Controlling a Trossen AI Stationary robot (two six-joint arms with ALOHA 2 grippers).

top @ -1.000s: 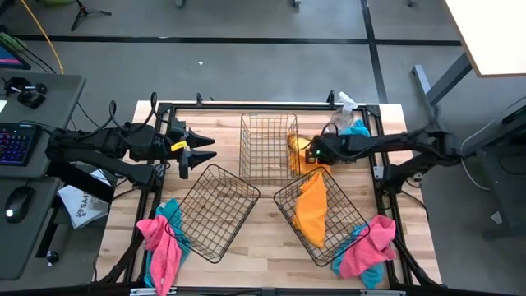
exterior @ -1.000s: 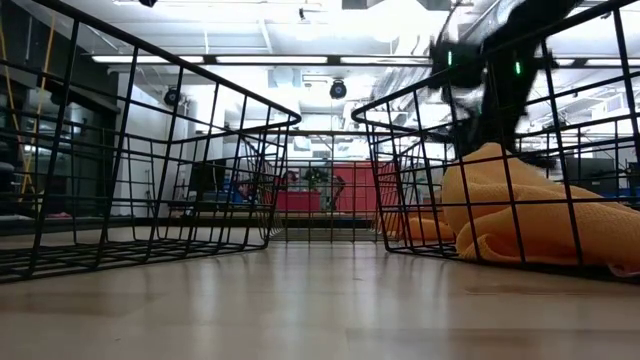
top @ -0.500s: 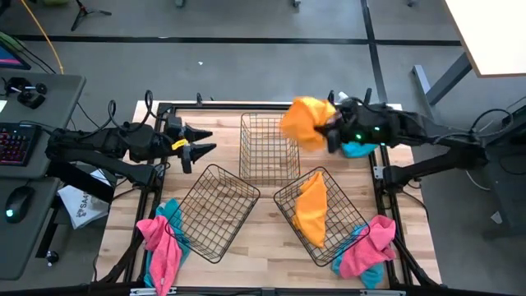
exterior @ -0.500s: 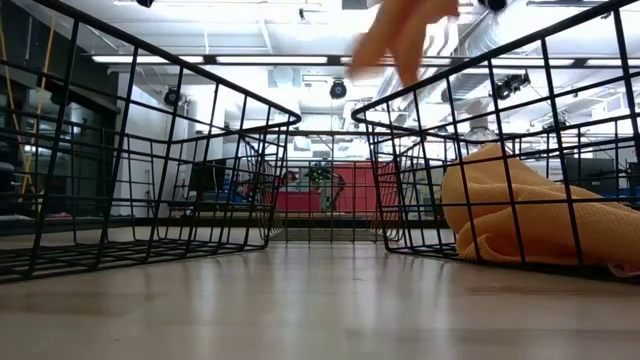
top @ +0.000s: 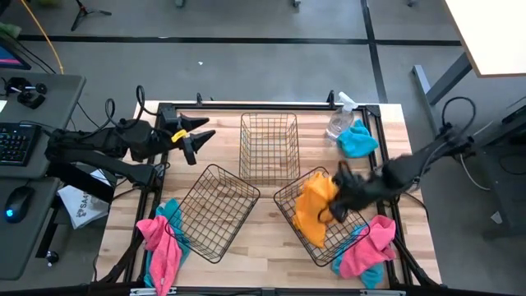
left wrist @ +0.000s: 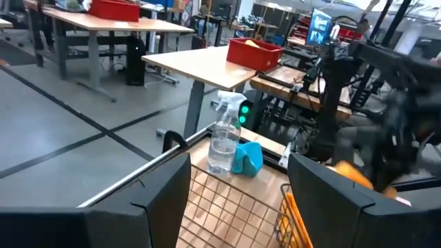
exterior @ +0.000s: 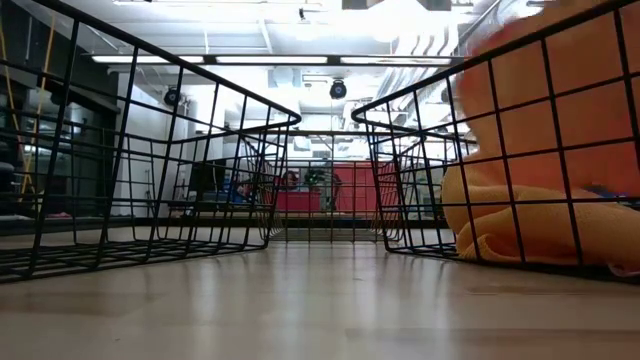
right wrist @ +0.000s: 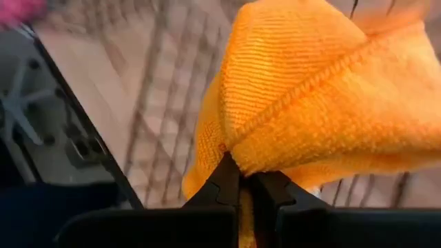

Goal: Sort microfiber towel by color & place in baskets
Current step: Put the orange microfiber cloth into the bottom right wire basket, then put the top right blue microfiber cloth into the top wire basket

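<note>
My right claw (top: 335,200) is clamped on a yellow-orange towel (top: 316,193) over the right basket (top: 289,197); 1 already inside. Next: release. Left claw (top: 191,138) waits far-left, fingers apart.

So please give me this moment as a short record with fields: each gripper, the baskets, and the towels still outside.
right gripper: jaws shut on orange towel, above right basket
left gripper: open, waiting at table's far left
right basket: holds another orange towel
middle basket: no towel visible
left basket: no towel visible
outside: turquoise towel by spray bottle; pink and turquoise piles near left and near right
</note>
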